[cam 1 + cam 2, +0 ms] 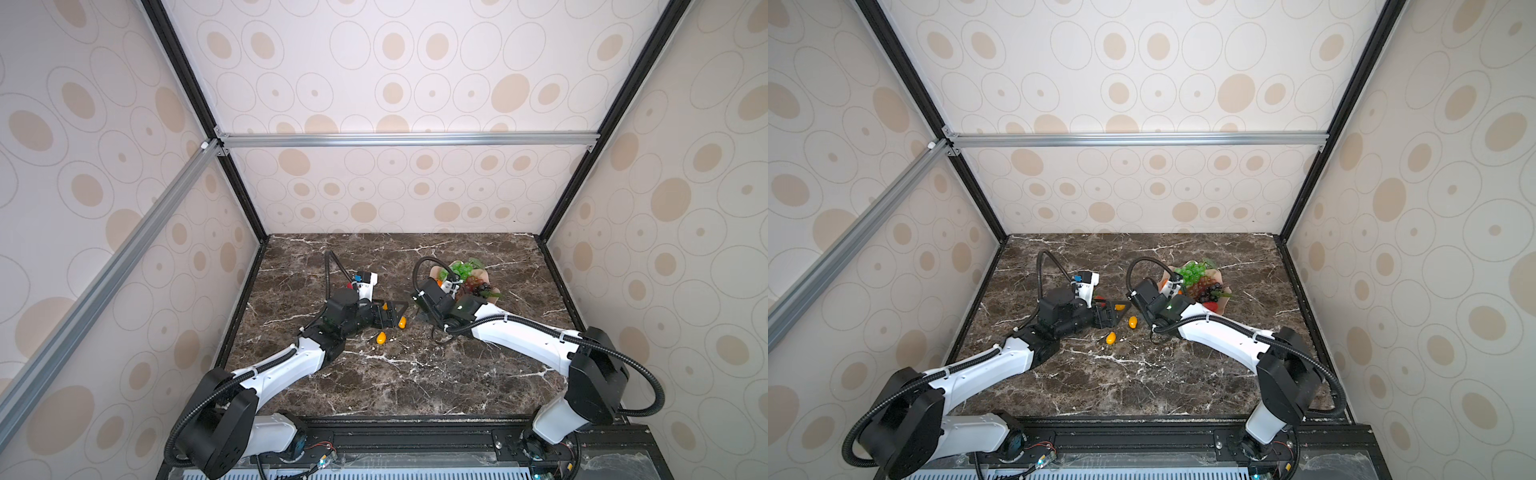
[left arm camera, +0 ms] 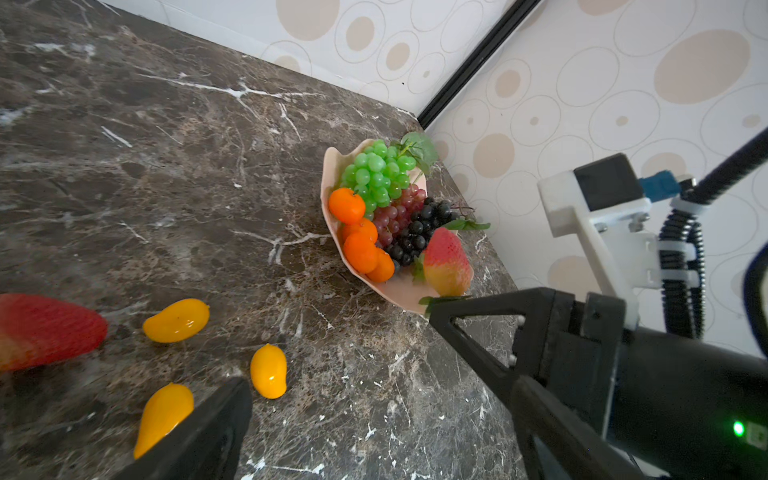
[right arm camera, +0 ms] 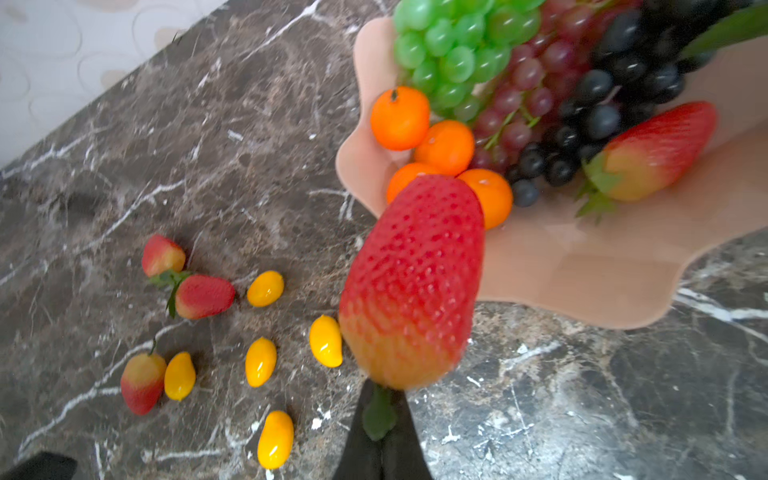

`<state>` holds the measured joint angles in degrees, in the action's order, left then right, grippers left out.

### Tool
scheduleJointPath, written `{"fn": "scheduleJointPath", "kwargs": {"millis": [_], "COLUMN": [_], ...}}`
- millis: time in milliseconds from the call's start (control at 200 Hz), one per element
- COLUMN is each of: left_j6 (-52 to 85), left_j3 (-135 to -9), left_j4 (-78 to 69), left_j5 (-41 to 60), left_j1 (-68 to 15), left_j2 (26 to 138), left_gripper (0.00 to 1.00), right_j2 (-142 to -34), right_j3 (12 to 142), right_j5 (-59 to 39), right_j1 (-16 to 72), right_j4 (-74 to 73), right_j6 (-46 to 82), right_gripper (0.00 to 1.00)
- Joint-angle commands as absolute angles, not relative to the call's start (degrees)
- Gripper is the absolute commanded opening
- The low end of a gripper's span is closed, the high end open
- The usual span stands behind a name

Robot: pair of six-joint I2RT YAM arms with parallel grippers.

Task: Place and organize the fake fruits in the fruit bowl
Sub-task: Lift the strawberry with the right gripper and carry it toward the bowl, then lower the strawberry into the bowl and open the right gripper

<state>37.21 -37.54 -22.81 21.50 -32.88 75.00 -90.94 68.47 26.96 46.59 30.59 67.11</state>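
Right claw (image 3: 380, 428) pinched a red strawberry (image 3: 415, 282) by its green leaves, jaws closed tight on them, and held the fruit at the near rim of the pale pink fruit bowl (image 3: 582, 266). Left claw (image 2: 336, 349) stood spread wide, holding nothing, well above the dark marble counter (image 2: 166, 145), with one kumquat (image 2: 269, 371) lying just beside a finger. The bowl sat on the right arm's side of the counter in both top views. It held a green grape bunch (image 2: 376, 174), a red-purple bunch (image 2: 399, 212), a black bunch (image 2: 419, 232), four tangerines (image 2: 347, 205) and one strawberry in the bowl (image 2: 446, 262). Three loose strawberries (image 3: 203, 296) and five kumquats (image 3: 260, 361) lay on the counter toward the left arm's side, apart from the bowl.
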Motion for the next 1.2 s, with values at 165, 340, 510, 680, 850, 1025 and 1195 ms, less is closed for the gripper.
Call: {"fn": "scheduleJointPath", "kwargs": {"millis": [165,340,510,680,850,1025,1195], "left_j6": [36.73,37.91,38.67,38.42,38.3,38.41,38.27], "left_j3": [-44.6,-45.77,-45.44,-46.18,-46.25,-45.74,-45.18], "left_j4": [-29.63,-32.52,-33.76,-33.4,-32.88,-32.89,-32.53], "left_j5": [23.05,23.85,23.08,23.5,23.21,23.07,22.78], "left_j1": [-36.6,-37.53,-37.48,-37.47,-37.49,-37.5,-37.52], "left_j2": [81.53,84.35,84.14,84.51,84.21,83.98,83.32], "left_gripper": [0.98,0.98,0.98,0.98,0.98,0.98,0.98], "right_j2": [-87.55,-88.98,-90.67,-92.62,-94.67,-96.25,-97.12], "right_j3": [66.44,68.29,68.55,68.38,68.91,68.82,68.19], "right_j5": [30.52,32.1,31.4,29.32,28.42,26.04,24.36], "right_j1": [40.81,39.31,37.12,34.87,33.67,32.94,32.7], "right_j4": [38.83,45.21,45.96,44.43,44.04,42.57,40.96], "right_j6": [79.44,85.99,88.53,88.85,89.71,90.59,91.82], "right_gripper": [0.0,0.0,0.0,0.0,0.0,0.0,0.0]}}
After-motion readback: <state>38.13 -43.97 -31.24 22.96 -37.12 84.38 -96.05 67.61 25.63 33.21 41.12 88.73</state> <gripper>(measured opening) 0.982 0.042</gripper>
